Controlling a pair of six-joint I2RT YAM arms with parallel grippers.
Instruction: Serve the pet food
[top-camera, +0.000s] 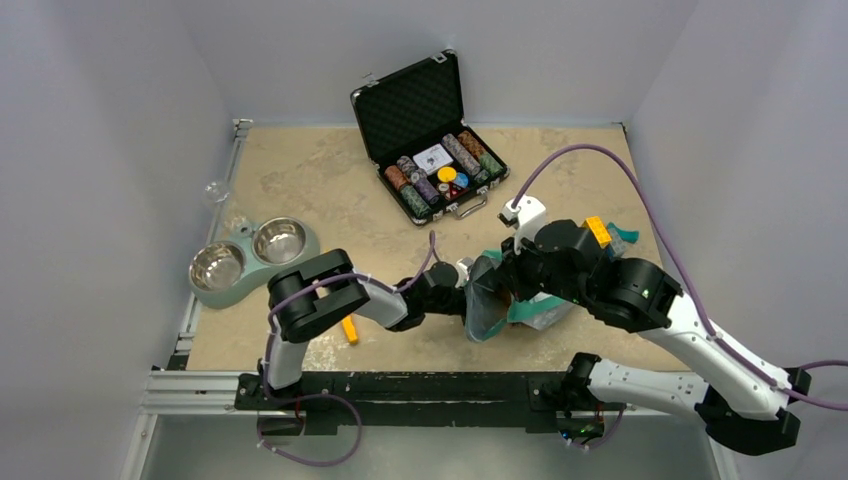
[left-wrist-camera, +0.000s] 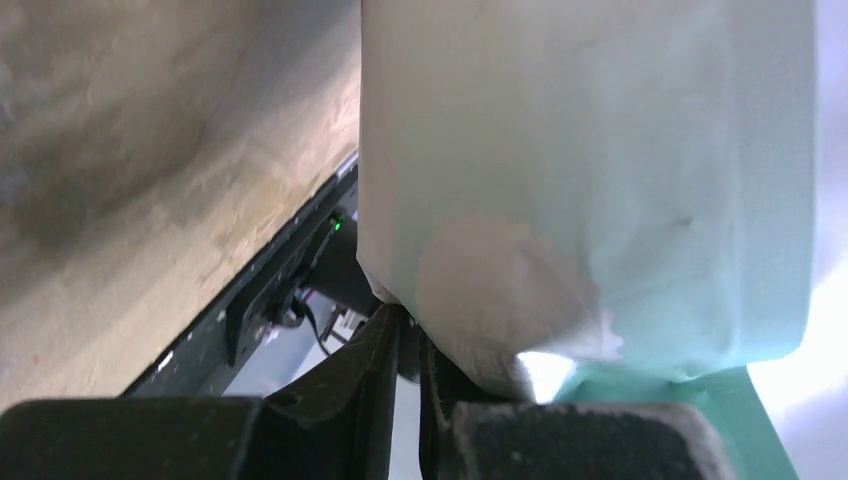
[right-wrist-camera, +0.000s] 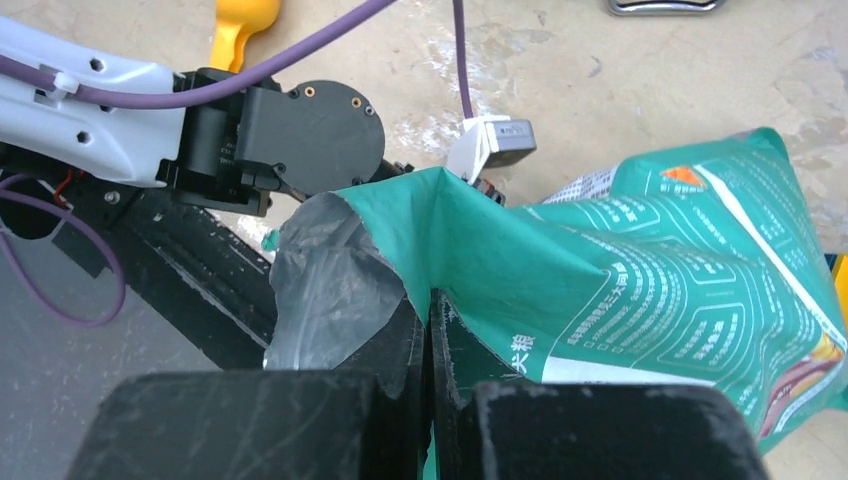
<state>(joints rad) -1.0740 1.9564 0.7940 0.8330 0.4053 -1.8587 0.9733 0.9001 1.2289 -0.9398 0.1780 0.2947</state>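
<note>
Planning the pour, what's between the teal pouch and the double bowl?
Top view: the left arm spans that stretch from pouch toward double bowl; a yellow tool lies beside it.

Right gripper (right-wrist-camera: 430, 320): black fingers pressed together at the bottom of the frame, pinching the rim of the pouch between them.
Pouch (right-wrist-camera: 650, 290): teal-green with white print on its side; its mouth is held open.
Lining (right-wrist-camera: 330, 290): silver-grey, showing just left of the fingers.
Left arm (right-wrist-camera: 300, 130): black wrist housing on a white link, reaching in from the left to the pouch's far rim.
Cables (right-wrist-camera: 300, 50): purple, crossing above that arm.
Table (right-wrist-camera: 600, 90): tan and mottled.
Yellow object (right-wrist-camera: 245, 20): at the top edge, partly cut off.
</note>
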